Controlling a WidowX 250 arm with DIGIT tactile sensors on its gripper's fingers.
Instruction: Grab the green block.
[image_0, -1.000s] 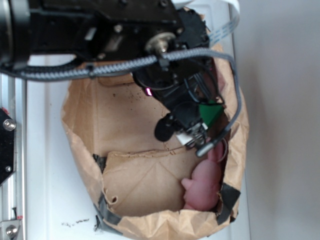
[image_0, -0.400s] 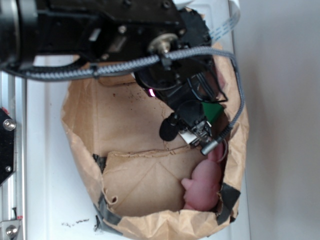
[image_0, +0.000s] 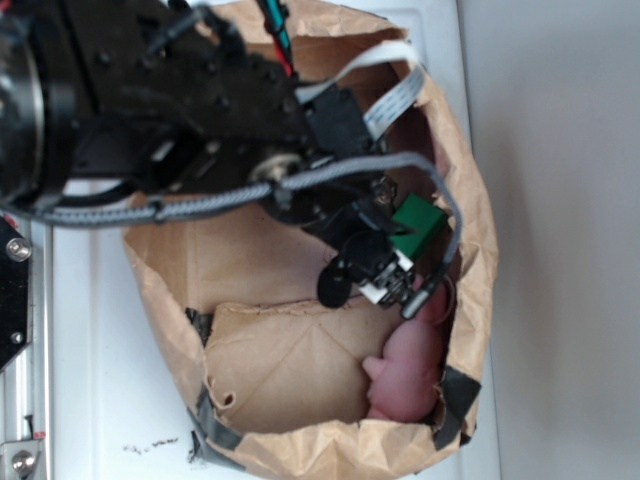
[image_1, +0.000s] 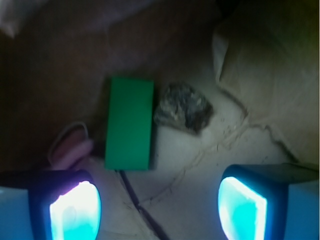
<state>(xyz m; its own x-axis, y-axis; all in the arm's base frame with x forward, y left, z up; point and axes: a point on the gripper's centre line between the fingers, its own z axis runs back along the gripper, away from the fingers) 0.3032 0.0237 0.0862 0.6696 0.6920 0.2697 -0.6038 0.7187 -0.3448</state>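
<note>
End effector (image_1: 157, 200) open, empty, inside paper bag (image_0: 250, 360). Green block (image_1: 129, 123) lies ahead, toward left finger (image_1: 75, 205), long axis pointing away from end effector; brown lump (image_1: 182, 106) touching block's right side.

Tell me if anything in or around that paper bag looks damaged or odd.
The brown paper bag is crumpled, with dark tape patches on its torn near rim. Inside, a dark lumpy rock-like object lies right beside the green block, apparently touching it. A pink plush toy is wedged against the bag's wall.

Robot test bench: white tabletop (image_0: 90, 330), taped paper bag (image_0: 300, 350).
</note>
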